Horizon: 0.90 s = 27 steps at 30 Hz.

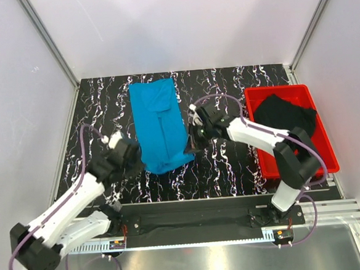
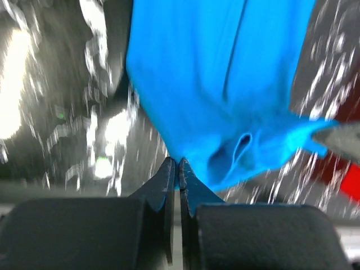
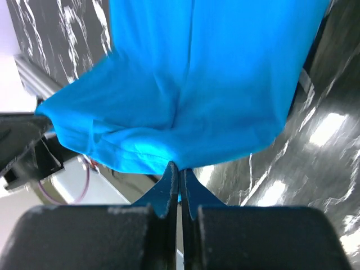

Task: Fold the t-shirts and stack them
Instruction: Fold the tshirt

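Both arms reach in over the black marbled counter point(image 1: 232, 168) toward the blue t-shirt point(image 1: 156, 121), a long narrow strip running away from the bases. The left arm point(image 1: 68, 208) stretches diagonally up from the near left corner, and the left fingers point(image 2: 173, 175) are pinched tight on the shirt's near left corner. The right arm point(image 1: 260, 135) bends at its elbow over the red tray point(image 1: 328, 157) and reaches leftward, with the right fingers point(image 3: 173, 177) clamped on the near right hem. The cloth sags and bunches between the two grips, while its far end lies flat. The black t-shirt point(image 1: 287, 115) sits crumpled in the tray's far half, well apart from either arm's grip.
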{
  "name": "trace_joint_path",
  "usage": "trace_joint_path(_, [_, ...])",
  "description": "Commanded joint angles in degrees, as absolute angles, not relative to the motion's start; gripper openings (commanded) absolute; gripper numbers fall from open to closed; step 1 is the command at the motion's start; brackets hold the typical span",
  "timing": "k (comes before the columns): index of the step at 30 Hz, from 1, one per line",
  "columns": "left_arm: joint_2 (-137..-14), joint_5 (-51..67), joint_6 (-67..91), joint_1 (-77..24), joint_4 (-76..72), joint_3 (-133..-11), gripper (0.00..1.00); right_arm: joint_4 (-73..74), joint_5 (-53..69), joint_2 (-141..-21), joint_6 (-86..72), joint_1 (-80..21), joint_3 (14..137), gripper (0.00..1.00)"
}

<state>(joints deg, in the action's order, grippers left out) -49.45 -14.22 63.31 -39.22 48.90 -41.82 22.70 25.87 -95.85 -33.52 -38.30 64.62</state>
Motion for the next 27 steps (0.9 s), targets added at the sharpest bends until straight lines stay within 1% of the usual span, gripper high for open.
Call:
trace_joint_path(1, [-56.59, -11.80, 52.05, -30.09, 44.84, -44.82, 0.01, 28.99, 24.43, -101.85, -28.31, -35.69, 72.49, 0.00])
trace_joint_path(2, [-57.99, -8.04, 48.38, -25.45, 41.17, -45.09, 0.00, 29.53, 24.69, -103.34, -27.52, -34.73, 74.51, 0.00])
trace_joint_path(4, [-62.11, -6.07, 46.15, -21.64, 39.12, -46.40, 0.00, 30.15, 26.01, -107.81, -25.24, -33.93, 80.29, 0.00])
trace_joint_path(6, [-65.20, -5.18, 42.64, -18.29, 36.31, -49.28, 0.00, 29.36, 30.03, -112.90, -22.52, -32.00, 86.01, 0.00])
trace_joint_path(7, [-68.52, -5.88, 41.76, -17.67, 35.34, -50.44, 0.03, 30.23, 30.32, -114.85, -22.07, -31.30, 88.22, 0.00])
trace_joint_path(9, [-72.93, -6.15, 38.86, -16.18, 33.14, -54.55, 0.03, 31.28, 31.54, -120.55, -20.05, -29.54, 94.70, 0.00])
trace_joint_path(11, [-79.32, -5.19, 36.49, -14.78, 31.91, -57.91, 0.03, 32.69, 31.90, -123.39, -19.69, -28.48, 98.33, 0.00])
trace_joint_path(12, [-81.11, -4.14, 35.69, -14.33, 31.56, -59.22, 0.00, 33.13, 32.43, -125.40, -19.34, -27.61, 101.05, 0.00])
trace_joint_path(13, [-84.86, -2.48, 34.20, -13.98, 31.38, -62.28, 0.00, 33.74, 32.43, -126.20, -19.25, -27.25, 102.21, 0.00])
trace_joint_path(17, [-92.52, -0.53, 32.08, -12.31, 31.81, -69.32, 0.00, 34.88, 34.80, -130.24, -18.72, -25.67, 107.65, 0.00])
trace_joint_path(21, [-96.93, 2.19, 32.34, -11.25, 31.91, -73.38, 0.00, 36.12, 37.35, -134.90, -17.67, -25.14, 114.06, 0.00])
trace_joint_path(27, [-101.77, 3.95, 31.82, -9.32, 33.66, -78.48, 0.00, 36.65, 38.58, -138.95, -18.54, -25.05, 120.13, 0.01])
